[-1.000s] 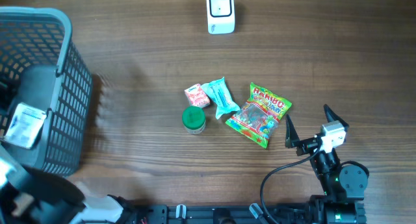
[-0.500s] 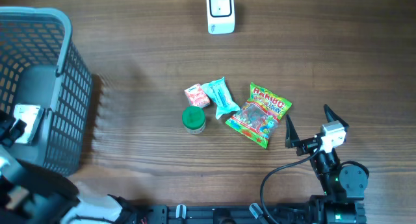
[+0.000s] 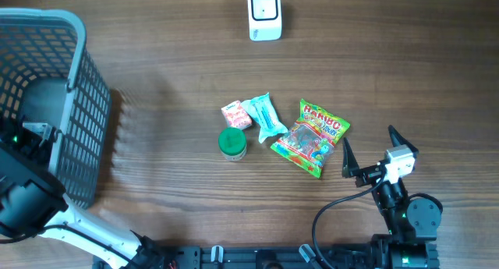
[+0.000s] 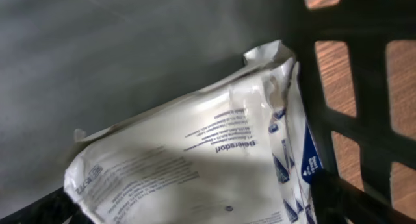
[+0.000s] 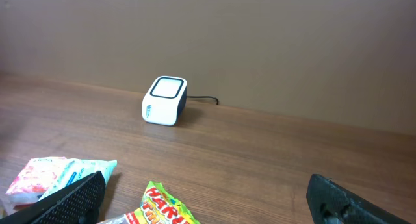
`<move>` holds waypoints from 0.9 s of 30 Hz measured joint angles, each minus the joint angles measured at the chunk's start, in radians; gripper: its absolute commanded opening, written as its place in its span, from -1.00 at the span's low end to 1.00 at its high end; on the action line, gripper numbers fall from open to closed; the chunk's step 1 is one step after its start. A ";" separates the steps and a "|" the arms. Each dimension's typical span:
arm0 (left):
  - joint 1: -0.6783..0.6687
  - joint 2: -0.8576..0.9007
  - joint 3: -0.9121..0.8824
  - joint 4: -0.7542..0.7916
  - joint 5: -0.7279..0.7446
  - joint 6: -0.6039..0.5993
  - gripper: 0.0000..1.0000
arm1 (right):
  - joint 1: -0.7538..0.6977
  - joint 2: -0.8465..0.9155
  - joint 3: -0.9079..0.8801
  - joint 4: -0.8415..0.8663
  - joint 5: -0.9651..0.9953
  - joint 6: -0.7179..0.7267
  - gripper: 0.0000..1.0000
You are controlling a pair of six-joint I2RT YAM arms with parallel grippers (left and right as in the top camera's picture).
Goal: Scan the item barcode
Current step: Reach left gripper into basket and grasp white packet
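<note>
Your left claw (image 4: 195,201) stood spread wide inside the basket (image 4: 364,87) at the table's (image 3: 171,51) 9 o'clock edge, gripping nothing. The white printed packet (image 4: 195,139) lay on the basket floor between its fingers, reaching toward 1 o'clock against the mesh wall. Your right claw (image 3: 367,138) was likewise open and empty at 3 o'clock, with the candy bag (image 3: 312,136) at its 9 o'clock.
</note>
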 measured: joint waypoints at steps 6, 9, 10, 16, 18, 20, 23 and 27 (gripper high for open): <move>-0.002 0.006 0.005 -0.037 0.005 -0.005 -0.45 | 0.000 0.000 0.000 0.000 0.000 0.000 1.00; -0.002 -0.003 0.009 -0.040 0.047 0.002 -0.42 | 0.000 0.000 0.000 0.000 0.000 0.000 1.00; -0.002 -0.009 0.008 -0.040 0.055 0.008 -0.42 | 0.000 0.000 0.000 0.000 0.000 0.000 1.00; -0.006 -0.179 -0.003 -0.040 0.107 0.055 -0.37 | 0.000 0.000 0.000 0.000 0.000 0.000 0.99; -0.006 -0.296 -0.003 -0.040 0.129 0.081 -0.34 | 0.000 0.000 0.000 0.000 0.000 0.000 1.00; -0.010 -0.390 -0.003 -0.040 0.167 0.108 -0.31 | 0.000 0.000 0.000 0.000 0.000 0.000 1.00; -0.019 -0.522 -0.003 -0.041 0.266 0.171 -0.29 | 0.000 0.000 0.000 0.000 0.000 0.000 0.99; -0.119 -0.729 -0.003 -0.087 0.410 0.261 -0.29 | 0.000 0.000 0.000 0.000 0.000 0.000 1.00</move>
